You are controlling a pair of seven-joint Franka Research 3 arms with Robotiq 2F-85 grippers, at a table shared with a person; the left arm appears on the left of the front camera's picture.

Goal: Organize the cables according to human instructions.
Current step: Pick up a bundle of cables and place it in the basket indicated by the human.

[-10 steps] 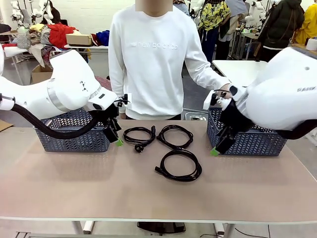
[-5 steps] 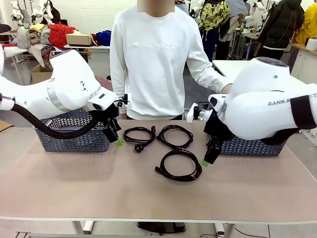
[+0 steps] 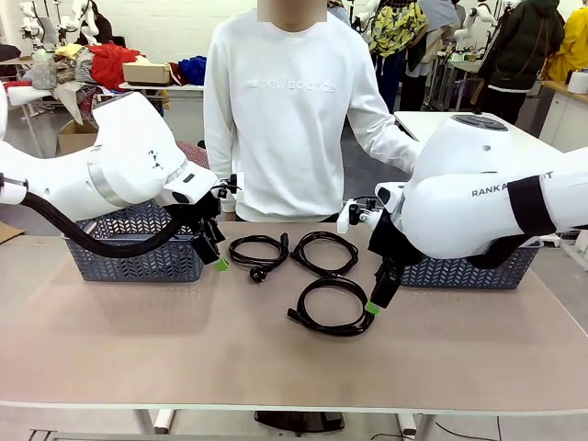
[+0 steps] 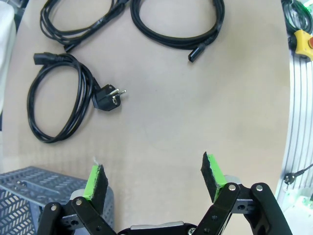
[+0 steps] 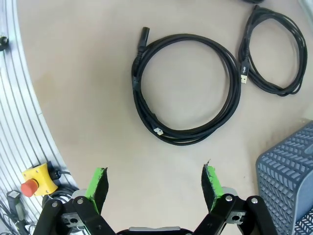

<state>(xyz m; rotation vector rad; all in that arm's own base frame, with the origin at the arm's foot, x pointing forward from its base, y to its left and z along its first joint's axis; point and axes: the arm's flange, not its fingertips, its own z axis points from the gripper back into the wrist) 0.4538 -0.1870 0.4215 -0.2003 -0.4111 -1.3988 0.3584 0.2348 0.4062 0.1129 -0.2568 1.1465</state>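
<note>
Three cables lie as black coiled loops mid-table: a left cable [image 3: 259, 250] with a plug, a back cable [image 3: 324, 251], and a larger front cable [image 3: 333, 306]. My right gripper [image 3: 374, 303] hovers open just right of the front cable; the right wrist view has that coil [image 5: 186, 88] ahead of its green fingertips [image 5: 212, 180] and the back cable [image 5: 271, 54] farther on. My left gripper [image 3: 220, 260] hangs open by the left basket, left of the plug cable [image 4: 58, 103]. Nothing sits between its spread jaws [image 4: 154, 178] [image 5: 154, 183].
A grey-blue mesh basket [image 3: 138, 248] stands at the table's left and another [image 3: 469, 268] at the right, partly behind my right arm. A person in a white sweatshirt [image 3: 285, 110] stands at the far edge. A yellow emergency-stop box [image 5: 34, 178] sits off the table's near edge.
My right arm has swung left from in front of the right basket to the front cable's right side. The left arm and the cables have not moved.
</note>
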